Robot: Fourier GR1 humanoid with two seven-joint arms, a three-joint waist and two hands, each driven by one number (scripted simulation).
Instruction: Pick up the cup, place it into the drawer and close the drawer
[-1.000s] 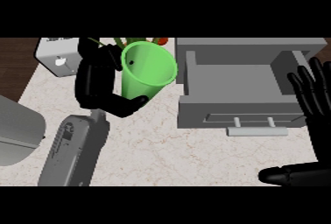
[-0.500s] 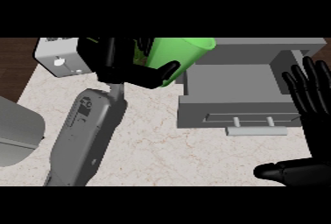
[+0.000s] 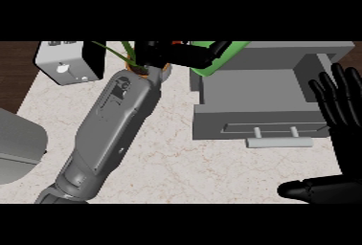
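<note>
Starting at your left, the left hand (image 3: 170, 52) is curled round the green cup (image 3: 219, 60), which is tilted with its long axis running up and to the right, just at the open drawer's (image 3: 262, 103) far left corner. The drawer lies right of and below the cup, so your left hand is the nearer one. At the right edge, your right hand (image 3: 339, 103) rests open, fingers up. Since the earlier frames, the cup has risen and travelled rightward toward the drawer.

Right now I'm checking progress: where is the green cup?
In the head view the green cup is at the top centre, held by the left hand at the open drawer's back-left corner.
</note>
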